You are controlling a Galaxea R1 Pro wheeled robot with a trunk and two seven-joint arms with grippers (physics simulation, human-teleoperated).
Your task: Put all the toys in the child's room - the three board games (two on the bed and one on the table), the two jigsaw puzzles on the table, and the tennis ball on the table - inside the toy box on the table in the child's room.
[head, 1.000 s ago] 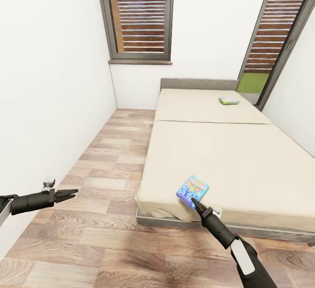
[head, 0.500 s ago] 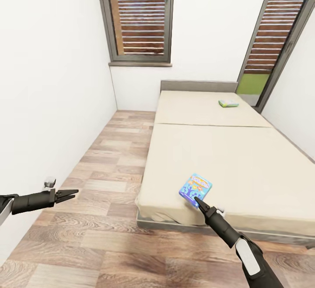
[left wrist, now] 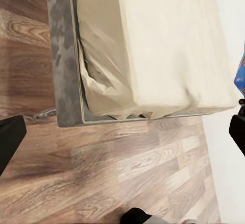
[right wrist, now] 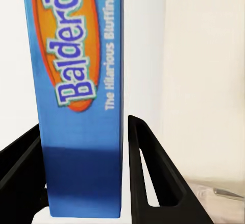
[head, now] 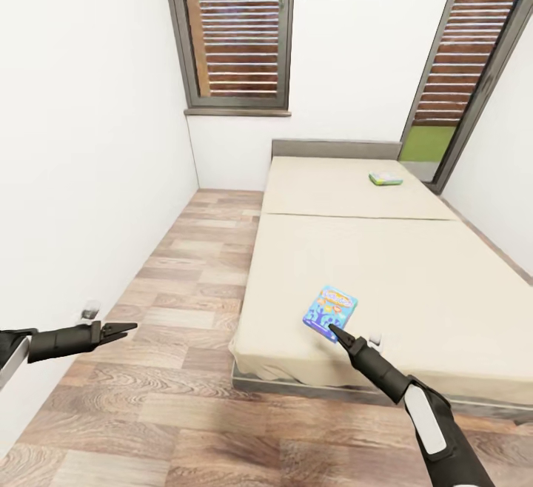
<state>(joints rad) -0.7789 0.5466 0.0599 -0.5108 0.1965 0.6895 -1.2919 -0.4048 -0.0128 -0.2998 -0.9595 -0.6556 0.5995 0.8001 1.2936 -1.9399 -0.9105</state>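
between the right claw (right wrist: 84,183) fingers sits the blue board game (right wrist: 76,96), lettering legible up close.

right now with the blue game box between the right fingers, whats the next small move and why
Probably lift it a little higher off the bed. The right gripper has its fingers on both sides of the blue Balderdash box, which looks tilted up at the mattress's near edge. The toy box is elsewhere, so raising the box clear comes before carrying.
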